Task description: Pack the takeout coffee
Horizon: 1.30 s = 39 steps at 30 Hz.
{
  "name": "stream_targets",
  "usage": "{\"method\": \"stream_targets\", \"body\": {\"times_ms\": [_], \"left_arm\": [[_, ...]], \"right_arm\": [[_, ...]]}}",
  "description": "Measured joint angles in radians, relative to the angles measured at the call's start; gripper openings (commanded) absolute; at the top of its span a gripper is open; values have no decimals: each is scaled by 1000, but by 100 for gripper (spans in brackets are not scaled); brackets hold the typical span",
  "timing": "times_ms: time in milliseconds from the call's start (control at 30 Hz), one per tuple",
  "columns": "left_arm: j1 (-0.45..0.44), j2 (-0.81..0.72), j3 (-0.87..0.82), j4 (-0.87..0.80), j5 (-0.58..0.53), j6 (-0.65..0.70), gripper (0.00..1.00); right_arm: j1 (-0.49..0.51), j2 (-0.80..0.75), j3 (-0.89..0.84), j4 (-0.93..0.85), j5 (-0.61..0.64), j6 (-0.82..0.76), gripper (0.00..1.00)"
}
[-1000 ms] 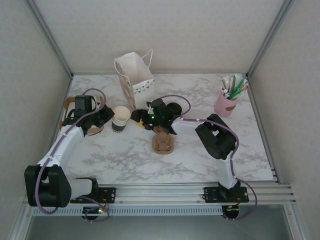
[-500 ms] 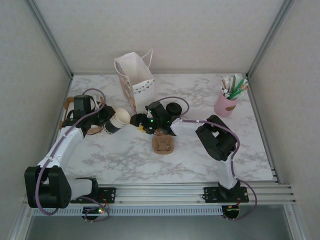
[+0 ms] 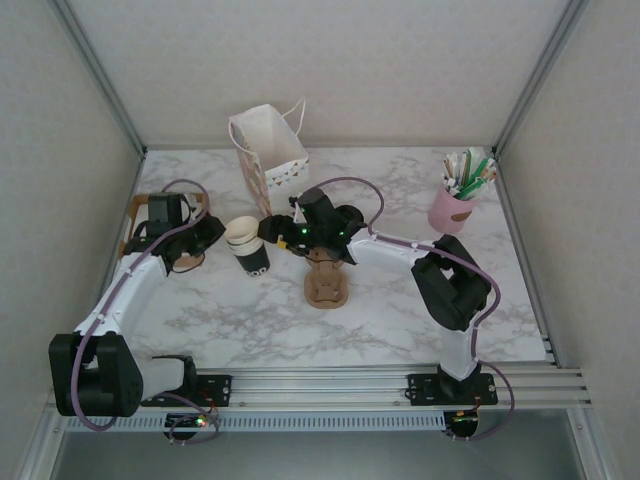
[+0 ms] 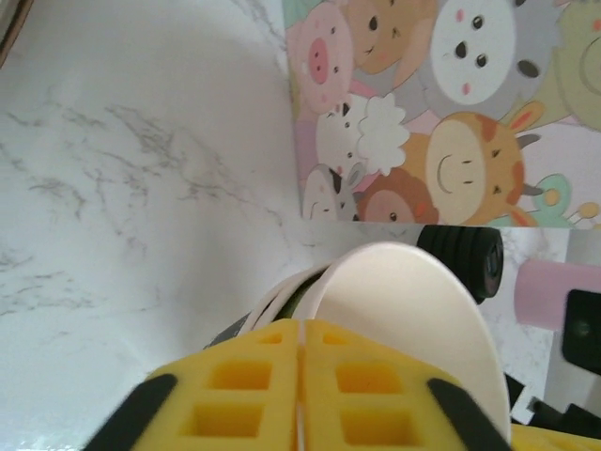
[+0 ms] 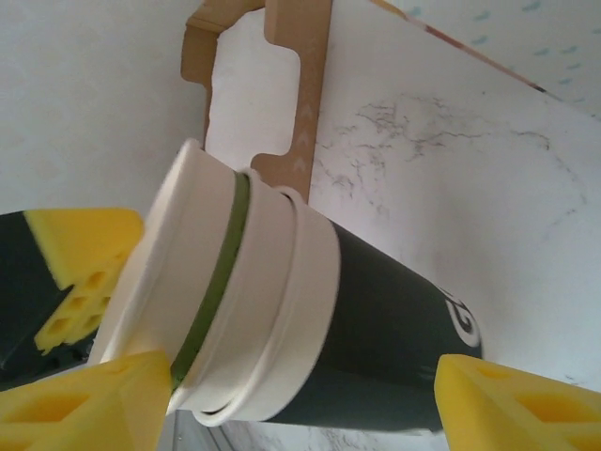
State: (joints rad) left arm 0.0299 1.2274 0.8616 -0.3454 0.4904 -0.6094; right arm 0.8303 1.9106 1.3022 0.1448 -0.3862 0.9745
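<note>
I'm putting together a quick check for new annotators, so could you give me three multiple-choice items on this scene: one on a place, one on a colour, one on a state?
1. Where on the table does the pink pen holder stand?
A) far right corner
B) near left edge
C) between the arm bases

2. What colour is the outside of the stack of cups?
A) red
B) dark green
C) light blue

3. How is the right tool set?
A) shut on a pen
B) open, one finger on either side of the stack of cups
C) shut on a bag handle

Answers:
1 A, since the top view shows it at the back right, by the side wall.
2 B, since the right wrist view shows a dark green wall under cream rims.
3 B, since its yellow fingers stand wide apart with the stack between them.
</note>
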Motion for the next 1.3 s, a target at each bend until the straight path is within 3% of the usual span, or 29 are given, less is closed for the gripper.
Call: {"method": "stream_targets", "body": {"times_ms": [100, 300, 433, 500, 600, 700, 867, 1067, 1300], "left_arm": [[-2, 0, 0, -21, -21, 9, 36], [-8, -9, 0, -52, -44, 21, 44], [-23, -30, 0, -57, -43, 25, 42], [-25, -33, 0, -56, -47, 26, 48], [-18, -32, -2, -55, -68, 24, 50], [-8, -13, 0, -39, -88, 20, 65], [-6, 82, 18, 63, -91, -8, 75], [-6, 300, 142, 173, -34, 66, 72], [-6, 435, 146, 256, 91, 148, 63]], "right_arm": [[4, 0, 1, -1, 0, -8, 75], [11, 0, 1, -8, 0, -18, 75], [11, 0, 1, -10, 1, -20, 75], [11, 0, 1, -12, 1, -21, 75], [11, 0, 1, -12, 0, -21, 74], [12, 0, 1, -12, 1, -22, 71], [21, 6, 13, -43, 25, -61, 70], [45, 55, 101, -160, 132, -204, 72], [68, 158, 223, -273, 223, -370, 76]]}}
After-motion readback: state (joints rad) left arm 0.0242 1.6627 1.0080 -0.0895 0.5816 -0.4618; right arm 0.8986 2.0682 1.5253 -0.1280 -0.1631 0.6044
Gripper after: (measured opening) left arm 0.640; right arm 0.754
